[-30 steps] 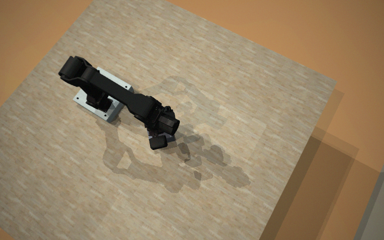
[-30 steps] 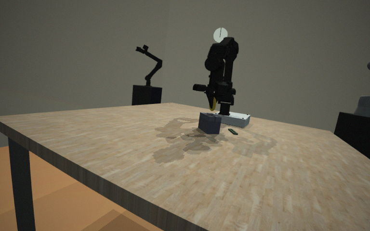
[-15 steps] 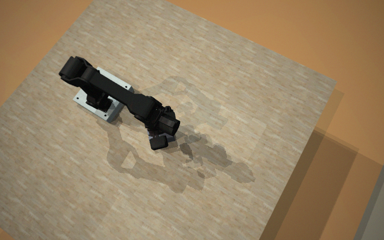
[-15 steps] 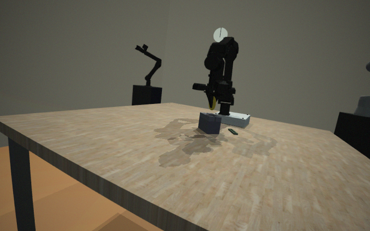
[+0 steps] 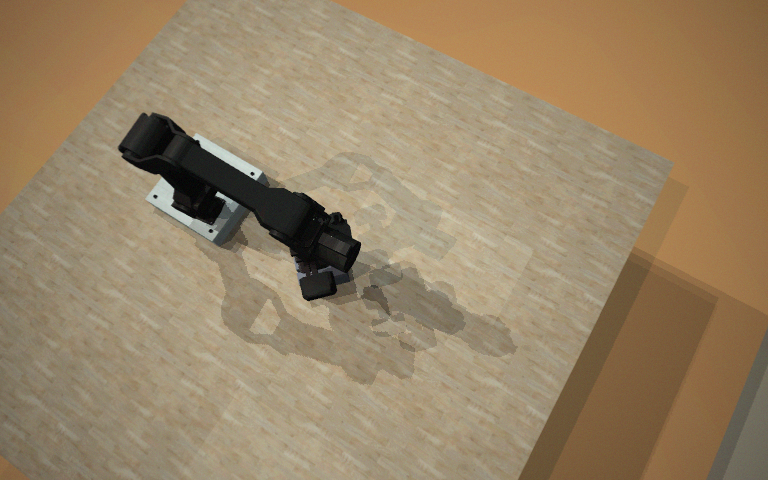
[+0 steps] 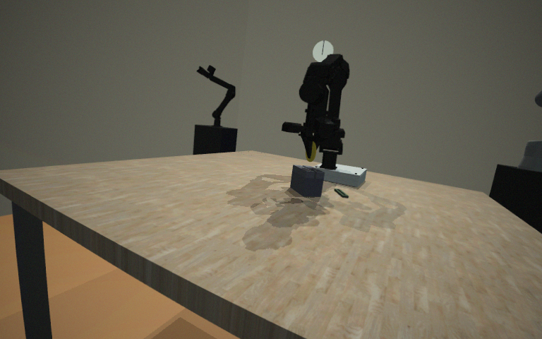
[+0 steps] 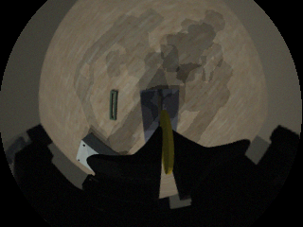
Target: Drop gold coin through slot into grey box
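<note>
We find the gripper (image 7: 166, 180) pinching the gold coin (image 7: 167, 142), its fingers pressed against the two faces so that the coin hangs edge-on and upright beneath the wrist. In the wrist view the coin's lower edge lines up over the lid of the grey box (image 7: 158, 110); the slot itself is too small for us to make out there. From the exterior camera we see the coin (image 6: 310, 152) held in the air above the back part of the box (image 6: 306, 181), apart from the lid and not yet in it. The dark-green holder (image 6: 341, 193) lies flat on the wooden table (image 6: 159, 223) just to the side of the box, with nothing standing in it; the wrist view shows it (image 7: 114, 105) as a narrow strip near the box. In the top view the arm (image 5: 237, 192) reaches out from its pale base plate (image 5: 161, 195) and its wrist covers nearly all of the box, of which only a sliver (image 5: 342, 275) shows. We cannot see the coin from above.
</note>
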Tool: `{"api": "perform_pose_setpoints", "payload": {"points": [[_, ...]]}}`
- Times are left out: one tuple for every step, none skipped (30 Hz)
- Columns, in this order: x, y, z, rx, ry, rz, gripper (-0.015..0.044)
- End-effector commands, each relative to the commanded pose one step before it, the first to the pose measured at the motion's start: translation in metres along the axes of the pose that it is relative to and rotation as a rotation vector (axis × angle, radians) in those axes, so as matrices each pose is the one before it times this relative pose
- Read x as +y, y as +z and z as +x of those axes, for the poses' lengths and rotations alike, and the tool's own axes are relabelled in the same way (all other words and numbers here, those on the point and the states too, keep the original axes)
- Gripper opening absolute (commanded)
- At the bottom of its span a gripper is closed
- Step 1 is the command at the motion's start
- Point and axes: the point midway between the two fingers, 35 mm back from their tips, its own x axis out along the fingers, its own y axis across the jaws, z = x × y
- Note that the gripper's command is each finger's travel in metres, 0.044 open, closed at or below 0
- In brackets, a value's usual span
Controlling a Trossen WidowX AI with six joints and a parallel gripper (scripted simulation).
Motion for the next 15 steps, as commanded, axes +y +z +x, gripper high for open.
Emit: {"api": "perform_pose_setpoints", "payload": {"points": [[-0.00002,-0.00001,0.00214,-0.00002,0.00001,0.0015,0.0000],[-0.00006,0.00003,0.00058,0.00000,0.00000,0.0005,0.0000],[-0.00018,0.00004,0.00057,-0.00001,0.00001,0.0018,0.0000],[-0.00010,-0.00006,0.00041,0.00000,0.00001,0.0017,0.0000],[-0.00001,-0.00012,0.00039,0.00000,0.00002,0.0016,0.0000],[0.00005,-0.00014,0.00041,0.00000,0.00002,0.0015,0.0000],[0.00009,-0.00013,0.00040,0.00000,0.00002,0.0014,0.0000],[0.00011,-0.00012,0.00037,0.00000,0.00002,0.0013,0.0000],[0.00013,-0.00011,0.00035,0.00000,0.00002,0.0011,0.0000],[0.00014,-0.00011,0.00034,0.00000,0.00002,0.0008,0.0000],[0.00015,-0.00010,0.00034,0.00001,0.00002,0.0004,0.0000],[0.00013,-0.00008,0.00036,0.00001,0.00001,0.0000,0.0000],[0.00011,-0.00006,0.00037,0.00001,0.00000,-0.0004,0.0000],[0.00008,-0.00003,0.00038,0.00001,0.00000,-0.0006,0.0000],[0.00005,0.00000,0.00037,0.00001,0.00000,-0.0006,0.0000]]}}
